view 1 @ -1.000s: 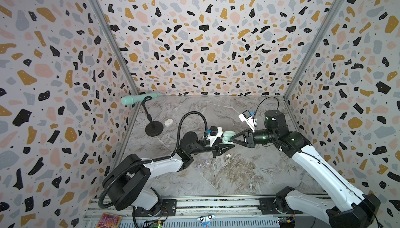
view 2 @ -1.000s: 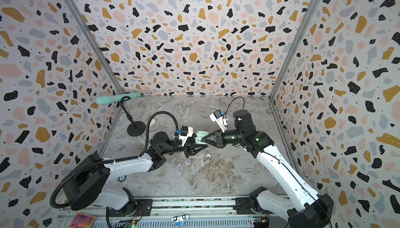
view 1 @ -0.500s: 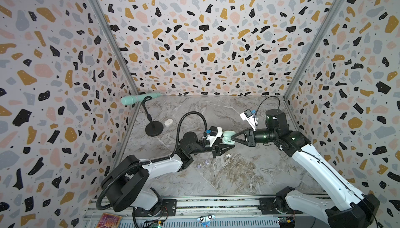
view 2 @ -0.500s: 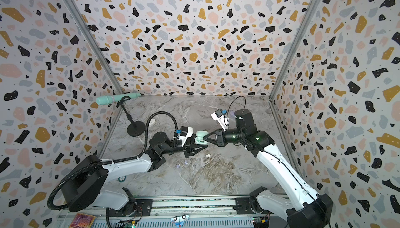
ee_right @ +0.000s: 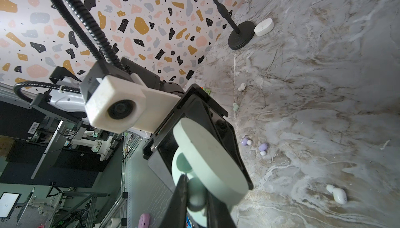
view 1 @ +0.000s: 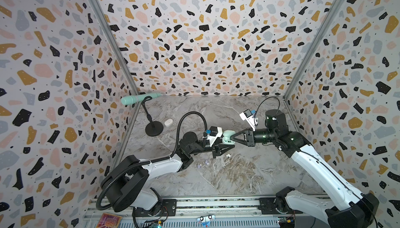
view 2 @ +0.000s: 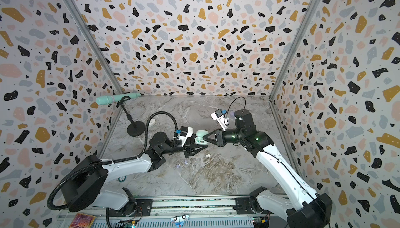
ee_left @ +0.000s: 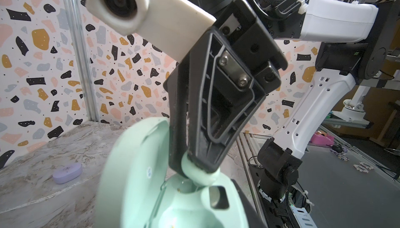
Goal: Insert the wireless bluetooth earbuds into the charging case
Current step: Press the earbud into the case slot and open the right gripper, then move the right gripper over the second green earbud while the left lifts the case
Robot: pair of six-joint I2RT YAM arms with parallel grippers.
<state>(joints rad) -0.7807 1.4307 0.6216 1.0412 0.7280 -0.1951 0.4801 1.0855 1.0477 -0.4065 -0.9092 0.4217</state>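
Mid-frame, right fingers pinching mint earbud have barely shifted, so it looks still unseated in open mint charging case that left fingers clamp.

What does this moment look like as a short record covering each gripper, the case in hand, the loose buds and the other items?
left gripper: shut on mint charging case, lid open
right gripper: shut on mint earbud, at the mouth of a well in the case, apparently not seated yet
loose on table: two lavender earbuds, two white earbuds, one loose mint earbud
other cases: white case beside the microphone stand; lavender case; both closed
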